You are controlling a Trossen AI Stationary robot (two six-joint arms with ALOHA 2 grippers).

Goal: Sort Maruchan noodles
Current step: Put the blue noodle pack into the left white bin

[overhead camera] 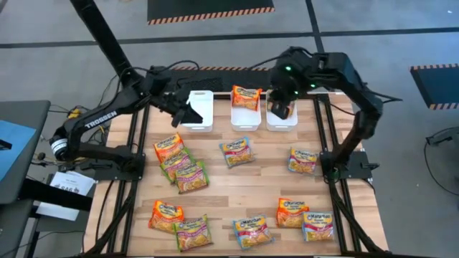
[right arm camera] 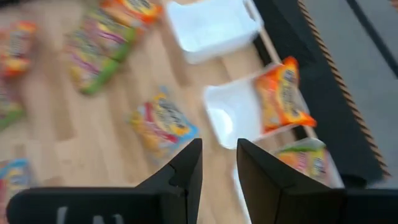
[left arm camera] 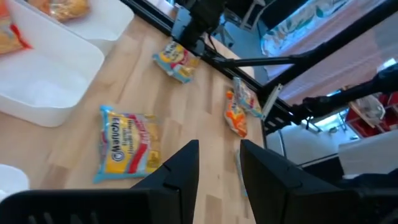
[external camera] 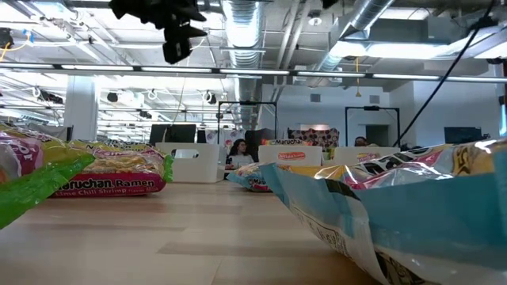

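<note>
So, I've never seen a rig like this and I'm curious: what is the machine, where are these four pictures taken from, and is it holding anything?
It is a robot with two dark jointed arms, each ending in a two-finger hand. One picture looks straight down on the wooden table, one looks level across it, and two come from wrist cameras. Flat plastic Maruchan noodle packets, edged orange, green or blue-red, lie scattered on the wood. One orange packet sits in the middle white plastic bin. The left hand hovers by the left bin, the right hand above the right bin. Both are open and hold nothing.
</note>
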